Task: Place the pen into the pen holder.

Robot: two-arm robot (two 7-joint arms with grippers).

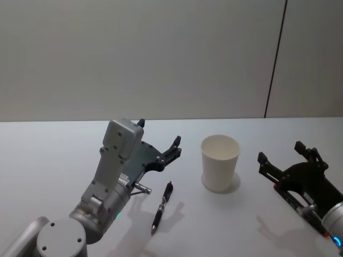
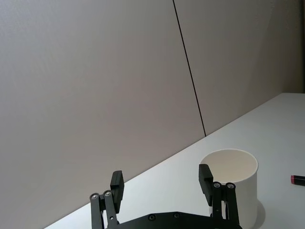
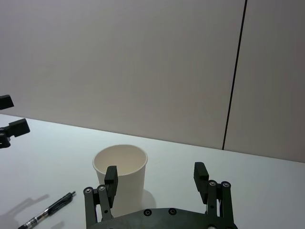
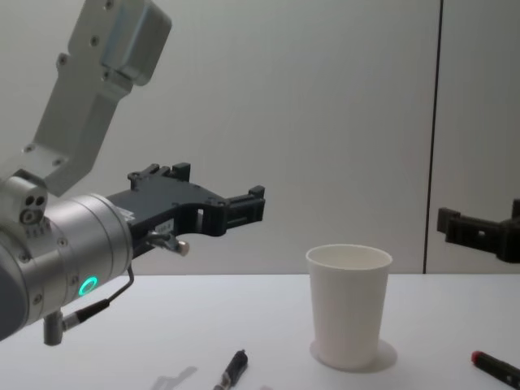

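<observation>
A black pen (image 1: 162, 206) lies flat on the white table, its tip toward me, also seen low in the chest view as the pen (image 4: 231, 370) and in the right wrist view as the pen (image 3: 50, 210). The pen holder (image 1: 220, 162) is a white paper cup standing upright and empty just right of the pen. My left gripper (image 1: 159, 134) hovers open above the table, behind and left of the pen, holding nothing. Its fingers (image 2: 205, 175) point toward the pen holder (image 2: 233, 183). My right gripper (image 1: 280, 152) stays open and empty to the right of the cup.
A small dark object with a red end (image 4: 494, 365) lies on the table right of the cup, also at the edge of the left wrist view (image 2: 298, 179). A plain wall with a dark vertical seam (image 1: 274, 64) backs the table.
</observation>
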